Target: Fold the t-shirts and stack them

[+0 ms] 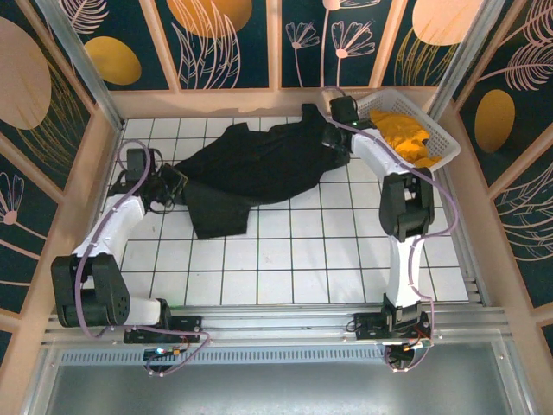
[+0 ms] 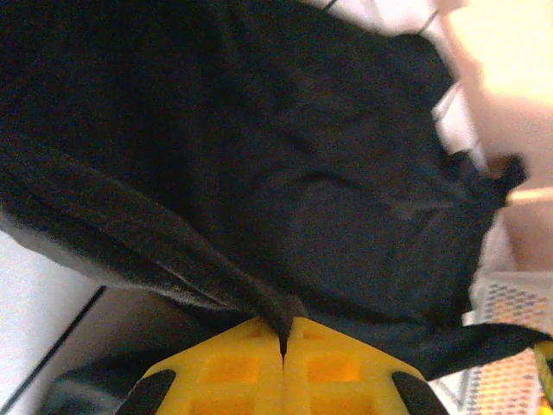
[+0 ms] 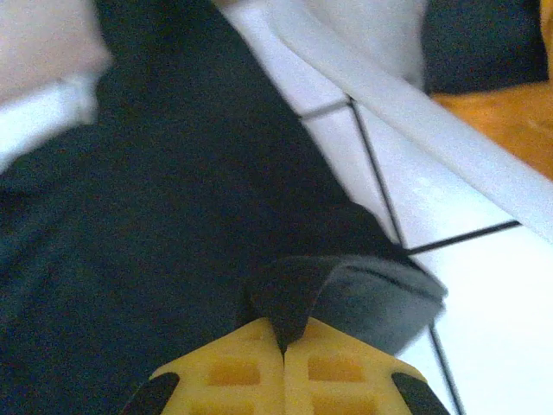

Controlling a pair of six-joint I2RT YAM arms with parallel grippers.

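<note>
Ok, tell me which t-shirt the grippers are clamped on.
The black t-shirt, spread on the table: left gripper and right gripper each pinch its edge. The orange-yellow pile lies in the white basket.

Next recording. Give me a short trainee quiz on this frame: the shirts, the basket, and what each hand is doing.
1. True or false: the left hand and the right hand are each shut on the black t-shirt.
2. Where are the orange-yellow t-shirts? A) folded on the table B) in the white basket C) under the black t-shirt
3. Fill in: the white basket stands at the table's far ____ corner.

Key: 1 true; 2 B; 3 right.
</note>
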